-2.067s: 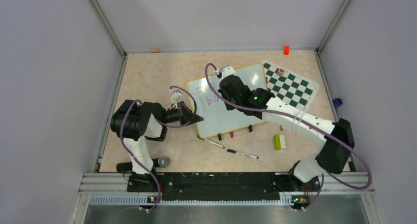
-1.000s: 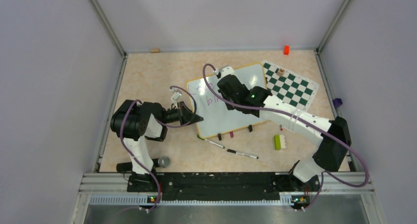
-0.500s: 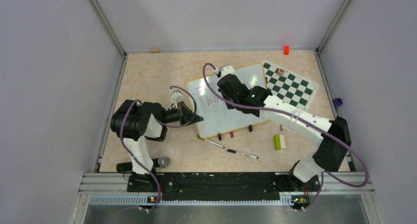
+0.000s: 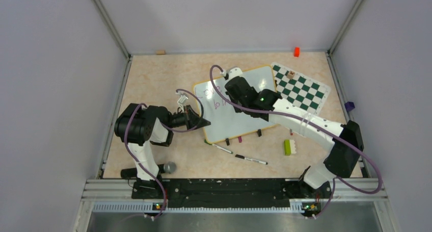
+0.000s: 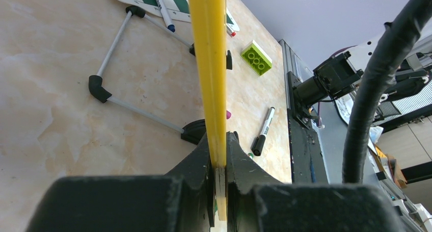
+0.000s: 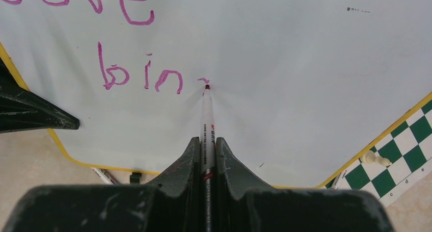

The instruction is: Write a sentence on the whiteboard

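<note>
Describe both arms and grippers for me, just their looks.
The left arm and right arm have white links with chunky black joints, each trailed by a purple cable. A green light glows on the right one. The left gripper and right gripper have black, wedge-shaped, scuffed fingers.
</note>
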### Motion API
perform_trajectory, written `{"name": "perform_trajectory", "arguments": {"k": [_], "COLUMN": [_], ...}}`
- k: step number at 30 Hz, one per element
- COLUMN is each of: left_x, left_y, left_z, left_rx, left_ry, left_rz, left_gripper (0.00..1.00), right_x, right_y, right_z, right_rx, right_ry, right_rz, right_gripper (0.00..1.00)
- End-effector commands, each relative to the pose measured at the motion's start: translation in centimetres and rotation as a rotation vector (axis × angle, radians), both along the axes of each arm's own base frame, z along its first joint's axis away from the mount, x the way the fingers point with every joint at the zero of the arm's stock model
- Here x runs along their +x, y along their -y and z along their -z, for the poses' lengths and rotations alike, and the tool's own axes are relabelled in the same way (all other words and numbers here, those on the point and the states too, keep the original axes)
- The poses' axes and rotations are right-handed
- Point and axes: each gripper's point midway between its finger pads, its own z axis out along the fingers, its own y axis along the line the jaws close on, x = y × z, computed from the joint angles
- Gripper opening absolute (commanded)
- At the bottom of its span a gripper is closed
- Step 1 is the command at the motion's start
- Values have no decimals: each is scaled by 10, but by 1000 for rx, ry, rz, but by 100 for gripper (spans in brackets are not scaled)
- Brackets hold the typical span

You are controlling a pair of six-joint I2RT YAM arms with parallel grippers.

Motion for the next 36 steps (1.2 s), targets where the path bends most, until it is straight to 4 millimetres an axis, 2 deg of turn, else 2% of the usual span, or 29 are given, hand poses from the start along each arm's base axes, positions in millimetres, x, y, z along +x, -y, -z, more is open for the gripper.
{"name": "perform_trajectory", "arguments": {"k": [1, 8, 16, 29, 36], "left_x": [-13, -13, -12, -12, -13], "left_y": [4, 4, 4, 4, 4], "left_z": [-5, -4, -5, -5, -4], "left_rx": [9, 10, 10, 10, 10], "left_ry": [144, 144, 143, 144, 143], "left_rz": [75, 76, 76, 76, 76], "left_gripper": [0, 0, 0, 0, 0], "right_x": [18, 16, 10, -4, -1], "right_y": [-14, -18, -21, -6, 4], "right_z": [-29, -29, -16, 1, -2], "right_rx": [80, 98, 94, 56, 16], "right_ry": [87, 79, 41, -11, 6], "right_rz": [5, -19, -47, -42, -9], "right_gripper": [0, 0, 0, 0, 0]}}
